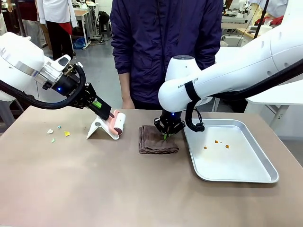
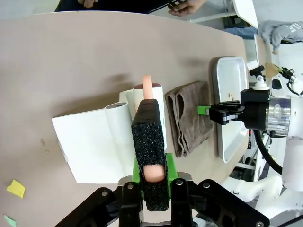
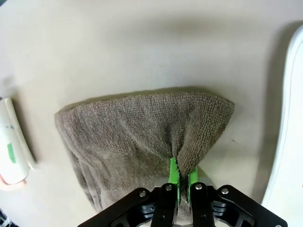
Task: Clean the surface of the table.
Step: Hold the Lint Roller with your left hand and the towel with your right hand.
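Wide matte taupe counter (image 1: 118,189) spans the foreground, with a person standing at its far edge. Debris on it: a small cluster of paper scraps (image 1: 66,133), yellow, white and pale green, on the robot's left part of the top.

Left gripper (image 1: 110,115) is closed on the pink handle of a white-rolled lint roller (image 1: 119,123). In the left wrist view the handle sits clamped between green-faced fingers (image 2: 149,137). The roller slopes down toward mid-counter, its roll against or just beside a white folded stand (image 1: 98,127); cannot tell which.

Key relation: the scraps lie to the robot's left of the roller, past the stand and well apart from it. The left arm is plainly the nearer one. It comes in low from the left, wrist angled down and toward the middle, so it points away from the scraps. The roller's long axis runs roughly along the line to the scraps, not across it. Judgement: the wrist likely needs turning before a pass over them.

Right gripper (image 1: 165,134) points straight down at mid-counter, closed, pinching a raised fold of a folded brown terry towel (image 1: 154,142). The towel lies flat between the stand and a shiny silver rectangular tray (image 1: 222,122), near the tray's rim but apart from it. The tray holds a few orange crumbs (image 1: 216,141).
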`<state>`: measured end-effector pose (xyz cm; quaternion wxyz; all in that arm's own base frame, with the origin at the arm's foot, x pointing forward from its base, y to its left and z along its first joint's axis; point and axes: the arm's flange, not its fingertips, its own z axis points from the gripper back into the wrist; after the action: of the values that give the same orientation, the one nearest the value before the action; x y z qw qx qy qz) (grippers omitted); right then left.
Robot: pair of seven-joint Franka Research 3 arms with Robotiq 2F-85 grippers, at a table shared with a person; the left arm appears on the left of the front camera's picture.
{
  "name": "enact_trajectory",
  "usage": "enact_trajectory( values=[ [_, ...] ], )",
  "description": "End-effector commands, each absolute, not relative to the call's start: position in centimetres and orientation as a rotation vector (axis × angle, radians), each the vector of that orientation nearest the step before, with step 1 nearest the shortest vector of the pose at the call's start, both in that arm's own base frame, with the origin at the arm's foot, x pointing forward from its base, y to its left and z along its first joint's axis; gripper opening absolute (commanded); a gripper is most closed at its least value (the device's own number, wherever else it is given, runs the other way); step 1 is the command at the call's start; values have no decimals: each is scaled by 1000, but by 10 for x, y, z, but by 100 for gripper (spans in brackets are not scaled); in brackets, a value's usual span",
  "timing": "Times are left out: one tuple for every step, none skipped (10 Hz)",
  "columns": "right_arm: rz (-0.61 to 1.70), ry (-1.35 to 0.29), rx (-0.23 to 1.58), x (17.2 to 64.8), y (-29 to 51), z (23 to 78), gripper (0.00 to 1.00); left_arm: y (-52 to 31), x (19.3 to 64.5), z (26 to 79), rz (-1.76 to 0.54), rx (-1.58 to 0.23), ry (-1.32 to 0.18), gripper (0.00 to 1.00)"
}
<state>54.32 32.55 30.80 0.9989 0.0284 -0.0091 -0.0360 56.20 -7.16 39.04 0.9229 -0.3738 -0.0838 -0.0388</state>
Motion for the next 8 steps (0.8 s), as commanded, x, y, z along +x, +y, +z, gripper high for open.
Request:
enact_trajectory(
  values=[
    [-78, 5, 56, 545, 323, 297, 0, -74, 563, 390, -89, -781, -199, 0],
    [-82, 2, 58, 545, 322, 298, 0, -74, 562, 391, -89, -789, -208, 0],
    [-90, -11, 66, 545, 318, 301, 0, -73, 560, 393, -87, -811, -226, 0],
    [-110, -32, 111, 543, 308, 307, 0, -73, 555, 398, -84, -830, -267, 0],
    [-108, -55, 218, 535, 297, 316, 0, -71, 549, 405, -94, -866, -296, 0],
    [-141, -82, 331, 517, 286, 330, 0, -68, 541, 413, -112, -907, -315, 0],
    [-128, -81, 455, 495, 275, 344, 0, -62, 530, 424, -144, -976, -308, 0],
    [-86, -70, 557, 471, 261, 358, 0, -50, 515, 437, -211, -1036, -258, 0]
  ],
)
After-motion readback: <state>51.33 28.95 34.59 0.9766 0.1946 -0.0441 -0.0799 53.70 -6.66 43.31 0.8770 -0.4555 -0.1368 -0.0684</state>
